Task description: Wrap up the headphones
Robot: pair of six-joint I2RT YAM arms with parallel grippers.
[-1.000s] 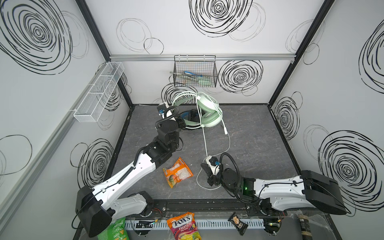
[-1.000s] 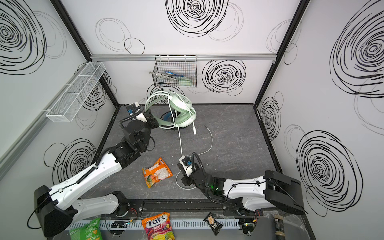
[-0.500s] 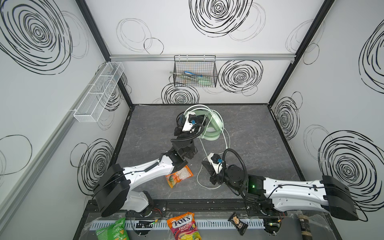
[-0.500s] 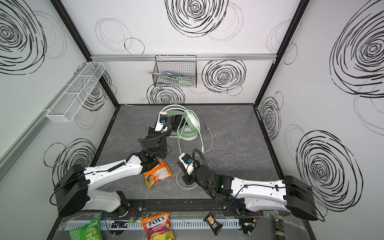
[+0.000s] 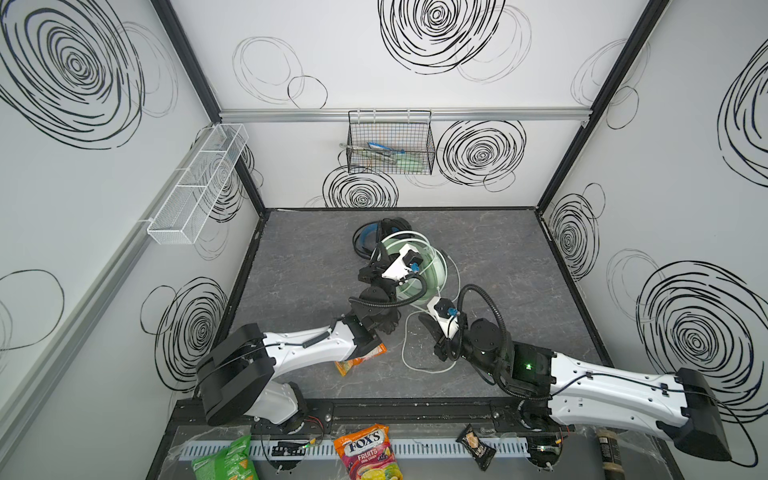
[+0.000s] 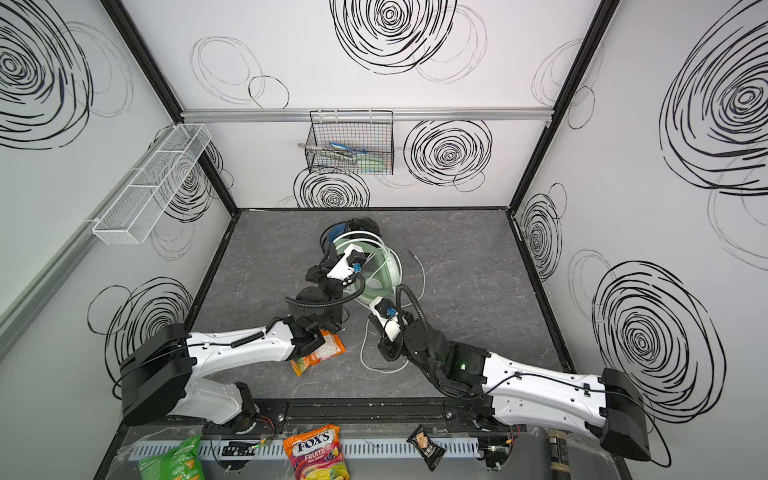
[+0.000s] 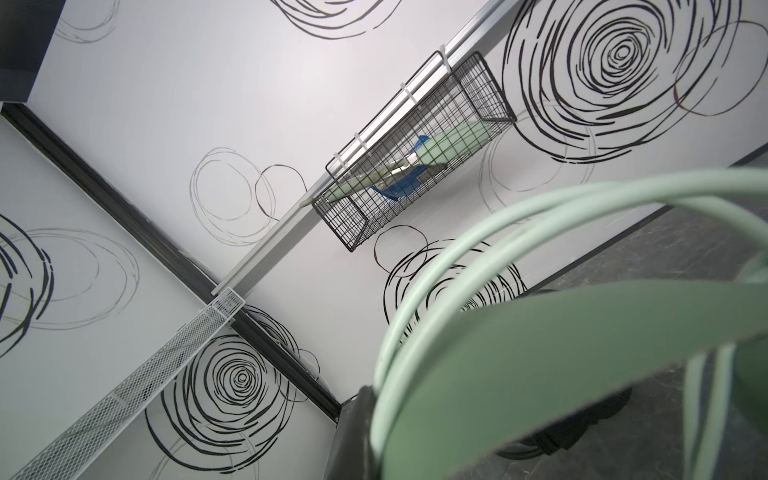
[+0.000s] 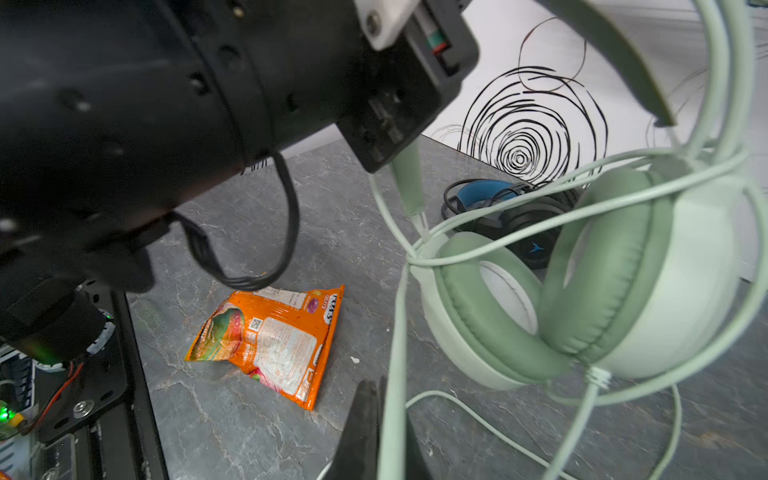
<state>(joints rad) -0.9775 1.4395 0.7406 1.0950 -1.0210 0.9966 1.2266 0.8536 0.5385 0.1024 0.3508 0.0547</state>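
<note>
While my left claw [image 5: 376, 253] is clamped tight on the band of the mint headphones [image 5: 419, 270], the set hangs beyond the orange packet [image 8: 270, 336], on its far side towards the back wall, and looks to be clear of the worktop [image 5: 498, 270]. My right claw [image 8: 384, 436] is pinched narrow on the whitish cable [image 8: 395, 332], just beside the packet on its right.

I judge the set light. The band is springy plastic, stiff enough to carry the whole thing from one point, so the band is the right place for a firm hold. The ear pads are soft and would squash and slip. The cable is thin, limp and smooth (it will likely slide through a loose pinch), so I would take it close to where it leaves the cup and keep it taut. Several turns already cross the cups and band, and a slack loop lies on the worktop beside the packet.

By my count there are two headsets: the mint one, and the black headphones [image 8: 519, 224] with a blue inner band, which lie flat farther beyond the packet, their black cable coiled against them. Each set has one cable. There is one orange packet on the worktop, and three more packets lie in front of it, outside the rail.
</note>
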